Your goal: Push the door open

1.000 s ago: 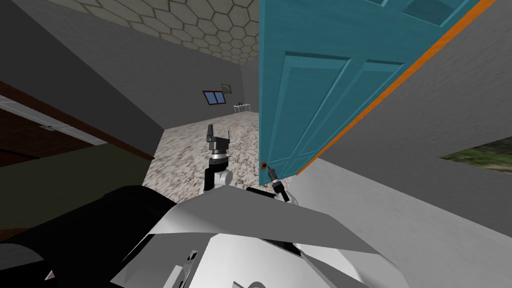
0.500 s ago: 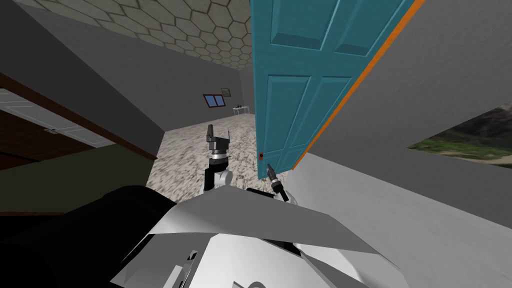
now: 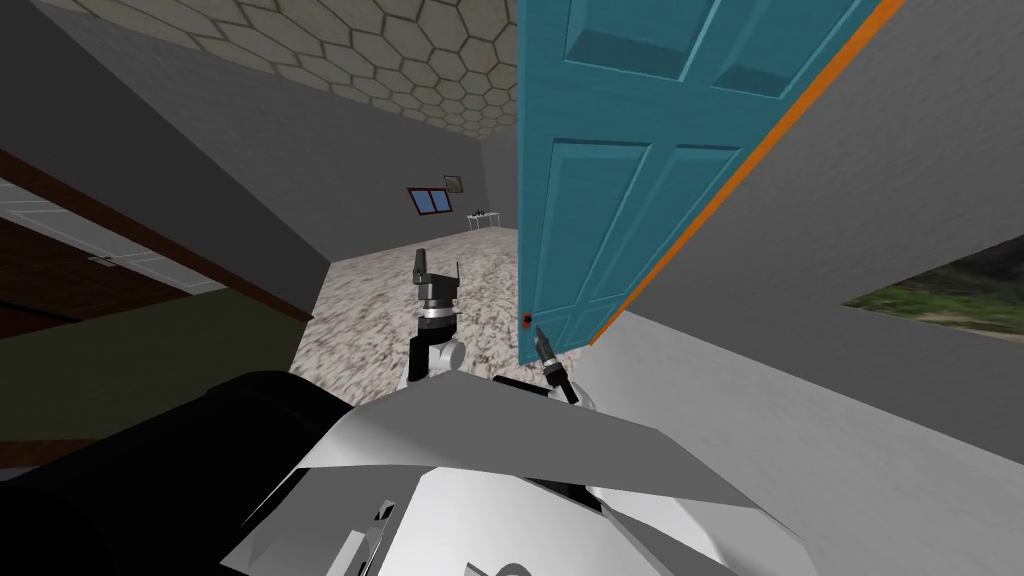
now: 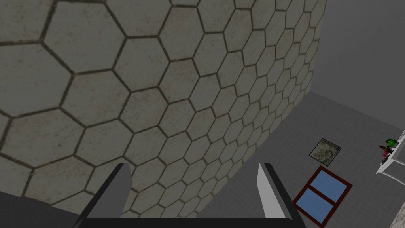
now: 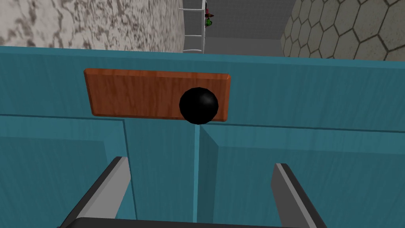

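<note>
Head view: the blue door stands at 1 o'clock from the right gripper, partly swung. Its free edge and small knob are nearest me, and its hinged side lies along the orange strip on the grey wall. The left gripper hangs at 11 o'clock over the speckled floor, well apart from the door.

Left wrist view: the left gripper has its fingers spread wide, with nothing between them.

Right wrist view: the right gripper is also spread wide and empty. It faces the door squarely, with the black knob on its wooden plate dead ahead, at 12 o'clock. I cannot tell whether the fingertips touch the panel.

Risks, as I judge them: the push lands close to the free edge, so the thin fingers could slide off past it. Driving straight on could also trap the knob between the open fingers. As the door swings, its face turns away, and a straight push may lose contact.

The door's long axis is upright, floor to ceiling. In the head view it slants from 7 to 1 o'clock, which is the camera's tilt. Its panelled face is turned toward me and the right gripper
</note>
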